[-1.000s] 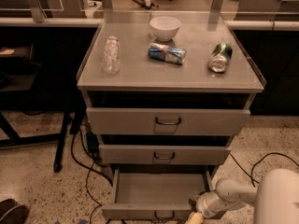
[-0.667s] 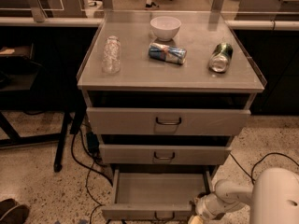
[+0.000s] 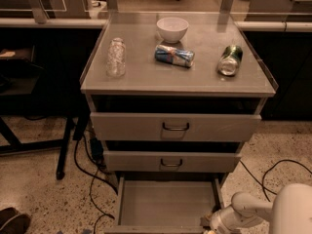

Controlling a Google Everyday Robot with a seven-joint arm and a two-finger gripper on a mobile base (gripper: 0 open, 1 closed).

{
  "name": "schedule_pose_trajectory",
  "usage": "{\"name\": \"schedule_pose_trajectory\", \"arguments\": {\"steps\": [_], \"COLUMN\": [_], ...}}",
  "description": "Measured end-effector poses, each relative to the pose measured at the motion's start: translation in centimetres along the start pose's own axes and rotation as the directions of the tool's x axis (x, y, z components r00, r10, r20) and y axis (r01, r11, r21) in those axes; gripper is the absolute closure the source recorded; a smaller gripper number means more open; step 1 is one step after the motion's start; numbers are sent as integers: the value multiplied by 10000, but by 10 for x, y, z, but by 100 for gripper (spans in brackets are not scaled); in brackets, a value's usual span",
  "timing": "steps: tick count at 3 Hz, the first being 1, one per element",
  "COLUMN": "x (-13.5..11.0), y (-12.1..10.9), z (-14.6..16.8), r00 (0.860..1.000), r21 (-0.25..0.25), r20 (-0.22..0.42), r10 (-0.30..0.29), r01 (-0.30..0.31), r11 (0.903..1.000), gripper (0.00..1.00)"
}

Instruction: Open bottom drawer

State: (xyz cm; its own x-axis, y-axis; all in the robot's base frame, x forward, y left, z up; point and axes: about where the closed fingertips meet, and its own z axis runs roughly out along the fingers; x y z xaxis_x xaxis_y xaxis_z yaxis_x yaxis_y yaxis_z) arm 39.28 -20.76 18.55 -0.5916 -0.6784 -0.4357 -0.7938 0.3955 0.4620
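The bottom drawer (image 3: pixel 165 201) of the grey metal cabinet stands pulled out toward me, its plain grey tray bare inside. Its front edge runs along the bottom of the camera view and its handle is out of view. My gripper (image 3: pixel 210 224) is at the drawer's front right corner, at the end of my white arm (image 3: pixel 248 209), mostly cut off by the lower edge. The mid-sized drawer (image 3: pixel 171 161) and the tallest top drawer (image 3: pixel 175 126) above are pushed in, each with a dark wire handle.
On the cabinet top (image 3: pixel 146 79) stand a white bowl (image 3: pixel 172 29), a clear bottle (image 3: pixel 116 57), a blue can (image 3: pixel 174 55) lying down and a green can (image 3: pixel 230 60) lying down. Black cables (image 3: pixel 87 174) trail on the speckled floor. A dark table leg (image 3: pixel 66 145) stands left.
The drawer is open further than before. My arm and gripper have shifted slightly at the drawer's front right corner.
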Motion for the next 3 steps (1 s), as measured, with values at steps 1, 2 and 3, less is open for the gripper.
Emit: {"name": "schedule_pose_trajectory", "arguments": {"steps": [1, 2, 3], "x": [1, 11, 28], "y": [2, 12, 50], "z": [4, 6, -5], "r00": [9999, 9996, 9978], "r21": [-83, -265, -448], "r20": [-111, -281, 106], "r10": [-38, 77, 651], "r01": [38, -84, -645], "r11": [10000, 9996, 9969], "gripper": [0, 0, 0]}}
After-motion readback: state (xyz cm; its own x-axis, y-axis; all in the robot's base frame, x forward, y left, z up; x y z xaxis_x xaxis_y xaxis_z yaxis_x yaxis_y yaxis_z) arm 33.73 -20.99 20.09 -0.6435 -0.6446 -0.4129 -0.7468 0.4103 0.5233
